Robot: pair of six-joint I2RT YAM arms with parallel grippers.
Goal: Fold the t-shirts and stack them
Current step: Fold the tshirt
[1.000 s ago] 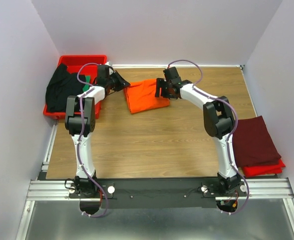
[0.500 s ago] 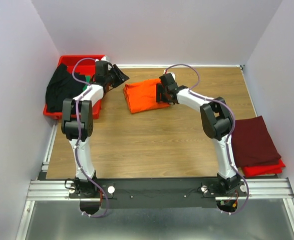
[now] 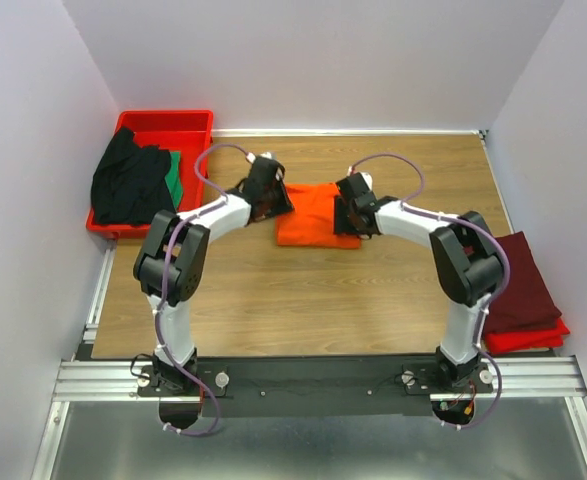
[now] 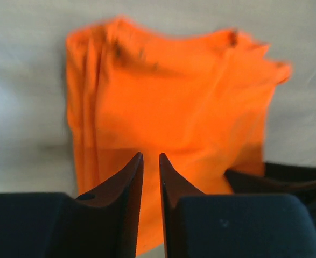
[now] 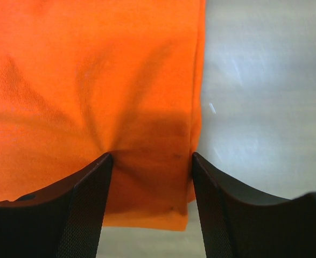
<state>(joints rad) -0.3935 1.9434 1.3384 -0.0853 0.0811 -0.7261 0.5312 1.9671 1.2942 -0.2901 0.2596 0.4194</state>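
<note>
Near right, the maroon shirt (image 3: 513, 280) lies folded. Mid-worktop (image 3: 273, 300), the orange shirt (image 3: 311, 222) is a neat rectangle, drawn nearer from the far side within the last second. Left gripper (image 4: 151, 156): jaws nearly together at its edge; whether they pinch cloth I cannot tell. Right gripper (image 5: 149, 156): jaws apart, pressing the hem. Far left, the black shirt (image 3: 128, 185) and green shirt (image 3: 174, 172) wait in the tray (image 3: 163, 122). Stacking looks next.

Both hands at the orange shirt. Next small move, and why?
Probably open the right hand and lift it off the orange t-shirt: its fingers stand apart, pressed onto the cloth's right edge, with creases bunching between them, and the shirt has already been drawn nearer.
</note>
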